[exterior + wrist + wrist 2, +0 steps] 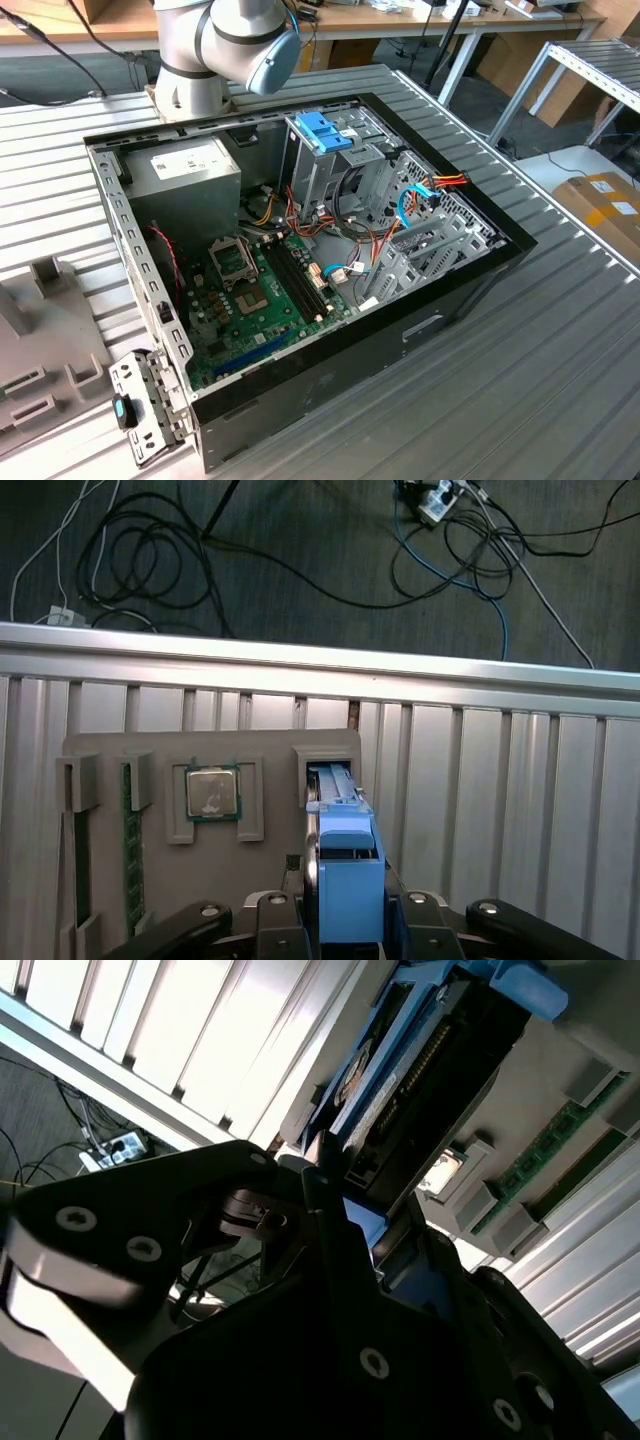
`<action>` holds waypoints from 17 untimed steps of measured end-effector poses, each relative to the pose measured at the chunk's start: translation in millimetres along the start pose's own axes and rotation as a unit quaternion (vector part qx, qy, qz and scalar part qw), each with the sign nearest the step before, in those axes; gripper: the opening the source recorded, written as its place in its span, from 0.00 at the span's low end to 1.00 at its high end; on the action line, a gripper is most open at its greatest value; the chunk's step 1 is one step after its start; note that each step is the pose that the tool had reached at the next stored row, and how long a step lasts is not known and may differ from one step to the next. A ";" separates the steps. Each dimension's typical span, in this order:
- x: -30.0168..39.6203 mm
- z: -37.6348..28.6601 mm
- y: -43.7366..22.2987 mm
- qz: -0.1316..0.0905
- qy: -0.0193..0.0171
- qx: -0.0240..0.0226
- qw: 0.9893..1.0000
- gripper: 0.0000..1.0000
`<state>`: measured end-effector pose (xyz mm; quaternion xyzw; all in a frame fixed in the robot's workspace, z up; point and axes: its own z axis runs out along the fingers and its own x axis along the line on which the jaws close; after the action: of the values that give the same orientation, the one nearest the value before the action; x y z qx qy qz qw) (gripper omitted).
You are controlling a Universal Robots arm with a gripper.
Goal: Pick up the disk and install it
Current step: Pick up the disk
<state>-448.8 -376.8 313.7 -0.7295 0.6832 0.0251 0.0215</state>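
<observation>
Plainly, the pick-up half of the job is in hand. In the first wrist view the end effector (pixel 350 892) straddles the disk (pixel 345 845), which stands on edge in a slot of the grey holder tray (pixel 270 748) with its blue-framed end nearest the camera. The two fingers (pixel 311 880) appear pressed against opposite sides of that frame, so I judge the end effector to be pinching the disk, which is not yet out of its slot. A processor chip (pixel 212 792) and memory sticks (pixel 128 860) sit in neighbouring pockets of the same tray, near the disk but apart from it. In the exterior view the open computer case (pixel 400 335) lies mid-frame on the ribbed worktop (pixel 560 390), with the grey drive cage (pixel 335 175) and its blue bracket (pixel 325 130) in the upper middle. Freeing the disk calls for a straight pull along the slot, since any tilt could jam the frame against the slot walls. Installing has not begun.
</observation>
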 end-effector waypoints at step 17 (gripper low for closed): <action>-2.7 -39.0 -0.6 0.000 0.000 0.000 1.000 0.37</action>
<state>-448.1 -376.7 352.8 -0.7295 0.6832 0.0251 0.0216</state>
